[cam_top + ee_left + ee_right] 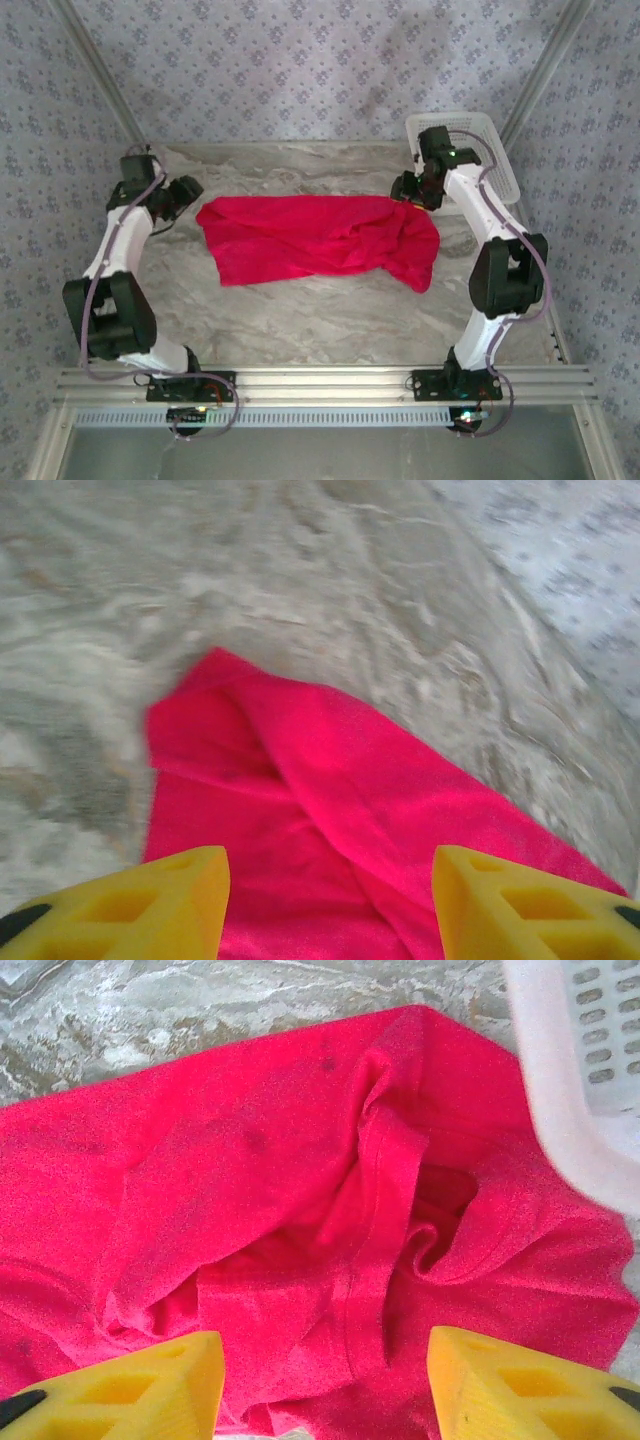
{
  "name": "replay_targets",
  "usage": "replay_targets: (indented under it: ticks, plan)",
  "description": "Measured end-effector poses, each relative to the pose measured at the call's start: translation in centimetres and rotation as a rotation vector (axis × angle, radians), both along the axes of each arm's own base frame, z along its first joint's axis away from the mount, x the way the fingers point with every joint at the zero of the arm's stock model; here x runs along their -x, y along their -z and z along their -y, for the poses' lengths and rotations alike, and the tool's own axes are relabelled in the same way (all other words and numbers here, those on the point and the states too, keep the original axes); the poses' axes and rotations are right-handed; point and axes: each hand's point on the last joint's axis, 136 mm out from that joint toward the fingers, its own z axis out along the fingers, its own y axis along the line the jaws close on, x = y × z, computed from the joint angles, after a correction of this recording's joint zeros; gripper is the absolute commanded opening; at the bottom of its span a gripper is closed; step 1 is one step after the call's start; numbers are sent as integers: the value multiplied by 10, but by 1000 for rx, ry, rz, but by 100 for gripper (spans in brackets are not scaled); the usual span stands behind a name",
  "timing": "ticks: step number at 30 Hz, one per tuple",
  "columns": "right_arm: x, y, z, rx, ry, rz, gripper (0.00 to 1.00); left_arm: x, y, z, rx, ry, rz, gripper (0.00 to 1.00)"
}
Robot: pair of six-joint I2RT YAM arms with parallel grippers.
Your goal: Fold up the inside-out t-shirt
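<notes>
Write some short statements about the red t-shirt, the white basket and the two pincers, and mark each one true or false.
1. The red t-shirt lies wrinkled on the table. True.
2. The left pincer is shut on the shirt. False: its fingers stand apart, with nothing gripped.
3. A white basket stands at the far right of the table. True.
4. The shirt lies inside the basket. False: it lies on the table, outside the basket.
5. The right pincer is open. True.

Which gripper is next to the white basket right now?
The right gripper, at the bunched-up end of the shirt, with the basket just beside it. The left gripper is at the shirt's flatter opposite end, away from the basket.
</notes>
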Motion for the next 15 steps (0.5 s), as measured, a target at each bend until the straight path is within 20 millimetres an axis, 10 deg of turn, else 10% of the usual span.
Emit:
replay_targets:
  ticks: [8, 12, 15]
  plan:
    - [36, 49, -49, -9, -118, -84, 55, 26, 27, 171, 24, 431, 22, 41]
    - [33, 78, -74, -23, -156, -118, 54, 31, 52, 204, 38, 511, -11, 41]
    - [30, 97, -77, -33, -145, -146, 34, 34, 63, 224, 49, 556, -21, 46]
